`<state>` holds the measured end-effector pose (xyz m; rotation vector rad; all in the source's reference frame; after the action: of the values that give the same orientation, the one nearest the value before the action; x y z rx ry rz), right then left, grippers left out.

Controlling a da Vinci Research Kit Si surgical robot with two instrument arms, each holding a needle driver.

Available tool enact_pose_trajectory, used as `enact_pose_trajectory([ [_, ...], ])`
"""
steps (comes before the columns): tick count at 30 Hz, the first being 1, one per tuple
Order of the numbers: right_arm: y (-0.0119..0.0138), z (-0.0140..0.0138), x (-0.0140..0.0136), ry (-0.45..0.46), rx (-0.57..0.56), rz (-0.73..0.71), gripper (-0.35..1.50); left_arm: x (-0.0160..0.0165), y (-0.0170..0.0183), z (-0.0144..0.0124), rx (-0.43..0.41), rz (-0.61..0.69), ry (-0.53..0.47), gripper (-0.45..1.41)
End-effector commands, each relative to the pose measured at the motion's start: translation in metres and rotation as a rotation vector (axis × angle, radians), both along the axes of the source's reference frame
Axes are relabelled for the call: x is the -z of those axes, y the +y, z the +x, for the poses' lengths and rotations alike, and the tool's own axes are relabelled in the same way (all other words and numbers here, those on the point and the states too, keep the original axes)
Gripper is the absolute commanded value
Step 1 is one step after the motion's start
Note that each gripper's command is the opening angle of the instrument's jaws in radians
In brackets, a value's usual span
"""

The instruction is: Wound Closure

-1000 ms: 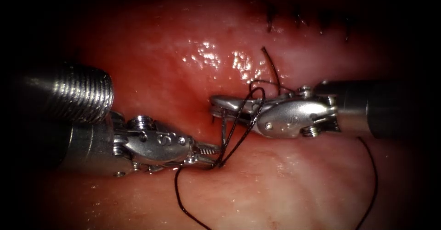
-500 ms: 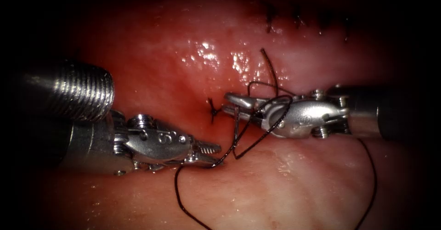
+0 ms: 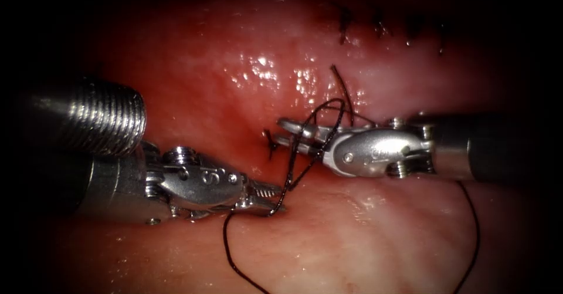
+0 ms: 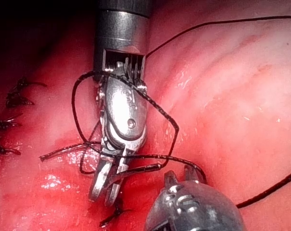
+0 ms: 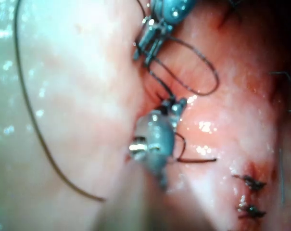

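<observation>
Dark thread (image 3: 305,153) is looped around the right gripper (image 3: 287,132), whose jaws stand slightly apart and hold the needle, just right of a small knot (image 3: 270,143) at the cut. The left gripper (image 3: 267,197) is closed on the thread. The needle's thread end can be made out. Judging from this, slack could let the loops slide off, or a hard pull could tear the tissue (image 3: 375,229).
</observation>
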<state>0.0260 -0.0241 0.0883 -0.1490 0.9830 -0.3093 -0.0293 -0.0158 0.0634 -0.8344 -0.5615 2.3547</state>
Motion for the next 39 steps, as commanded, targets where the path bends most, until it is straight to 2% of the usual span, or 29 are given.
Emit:
enact_pose_trajectory([
  [1,-0.0005,0.0006,-0.0005,-0.007,0.009,0.0,-0.35,-0.0005,-0.0002,-0.0006,0.0,-0.001,-0.001,-0.1],
  [13,-0.0016,-0.0012,-0.0009,-0.017,0.024,0.02,-0.35,-0.0006,-0.0002,-0.0006,0.0,-0.002,-0.001,-0.11],
  [22,-0.0021,-0.002,-0.0023,-0.069,0.02,0.069,-0.35,-0.0006,-0.0002,-0.0006,-0.001,-0.002,-0.001,-0.11],
  [39,-0.0043,-0.002,-0.0049,-0.15,0.055,0.165,-0.35,-0.0006,-0.0003,-0.0006,-0.001,-0.002,-0.001,-0.11],
])
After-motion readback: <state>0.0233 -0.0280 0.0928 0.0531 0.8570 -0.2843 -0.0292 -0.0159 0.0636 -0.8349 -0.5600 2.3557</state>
